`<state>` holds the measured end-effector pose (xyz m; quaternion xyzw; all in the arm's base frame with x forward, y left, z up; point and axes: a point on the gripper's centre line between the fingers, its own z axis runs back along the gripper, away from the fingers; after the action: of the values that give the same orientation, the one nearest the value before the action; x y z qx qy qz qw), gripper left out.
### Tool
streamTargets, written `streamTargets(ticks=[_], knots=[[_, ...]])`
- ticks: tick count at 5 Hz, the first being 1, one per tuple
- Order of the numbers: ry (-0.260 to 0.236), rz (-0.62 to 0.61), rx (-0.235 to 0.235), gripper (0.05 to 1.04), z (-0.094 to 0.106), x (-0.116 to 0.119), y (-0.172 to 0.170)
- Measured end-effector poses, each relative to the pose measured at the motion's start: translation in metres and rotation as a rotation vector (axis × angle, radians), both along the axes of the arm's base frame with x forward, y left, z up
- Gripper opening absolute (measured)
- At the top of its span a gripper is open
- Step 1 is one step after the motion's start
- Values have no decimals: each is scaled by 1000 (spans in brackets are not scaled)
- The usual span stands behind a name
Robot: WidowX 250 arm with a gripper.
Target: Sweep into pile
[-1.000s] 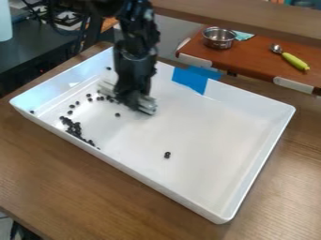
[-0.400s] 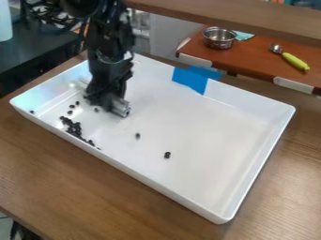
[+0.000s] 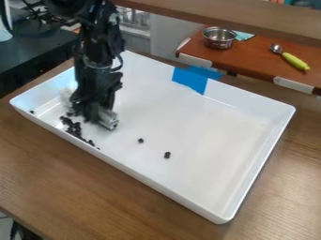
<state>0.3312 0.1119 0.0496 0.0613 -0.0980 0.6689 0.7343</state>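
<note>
Several small dark pellets (image 3: pixel 75 129) lie close together in an uneven, elongated pile along the near wall of the white tray (image 3: pixel 218 218), toward its left end. Farther right on the tray floor are a single pellet (image 3: pixel 140 140) and a small dark clump (image 3: pixel 167 154), apart from each other, and one more dark pellet (image 3: pixel 32 112) sits by the tray's left corner. The black gripper (image 3: pixel 92 112) hangs down inside the tray, just beside the pile, with a grey cylindrical piece (image 3: pixel 108 121) at its lower right and something pale (image 3: pixel 66 95) at its left. How far the claw is open, and whether it grips either of these, I cannot tell. Blue tape (image 3: pixel 190 79) crosses the tray's far rim. Beyond stand a metal pot (image 3: pixel 219 39) and a green-handled spoon (image 3: pixel 292 59).
</note>
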Motion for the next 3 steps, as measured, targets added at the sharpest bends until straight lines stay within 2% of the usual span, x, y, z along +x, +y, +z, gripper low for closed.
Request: streamTargets(ticks=[1, 2, 3], knots=[[-22, 12, -38, 382, 5, 3, -9], [-160, 36, -66, 383, 36, 46, -35], [-157, 99, -66, 383, 30, 86, -61]])
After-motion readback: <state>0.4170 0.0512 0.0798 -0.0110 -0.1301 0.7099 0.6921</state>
